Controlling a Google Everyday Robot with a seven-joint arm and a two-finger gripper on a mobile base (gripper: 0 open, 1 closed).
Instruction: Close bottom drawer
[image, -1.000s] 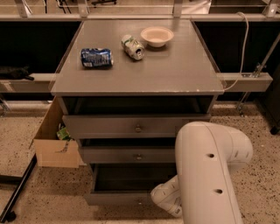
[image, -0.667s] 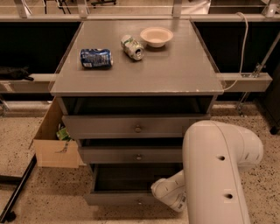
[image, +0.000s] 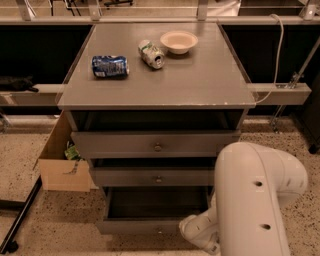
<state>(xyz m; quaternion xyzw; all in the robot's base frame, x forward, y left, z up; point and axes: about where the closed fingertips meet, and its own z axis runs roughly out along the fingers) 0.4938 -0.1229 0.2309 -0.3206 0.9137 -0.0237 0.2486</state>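
Note:
The bottom drawer (image: 135, 226) is the lowest of three grey drawers and stands pulled out, its dark inside showing. Its small round knob (image: 159, 231) sits in the middle of the narrow front panel. My white arm (image: 252, 200) comes down at the lower right. My gripper (image: 194, 232) is at the arm's low end, at the right end of the bottom drawer's front panel, mostly hidden by the arm.
The middle drawer (image: 150, 177) and top drawer (image: 150, 144) also stand partly out. On the cabinet top lie a blue can (image: 110, 66), a green can (image: 151, 53) and a bowl (image: 178, 41). A cardboard box (image: 62, 160) stands on the floor to the left.
My arm's upper link has shifted a little to the right. The bottom drawer stands out about as far as before.

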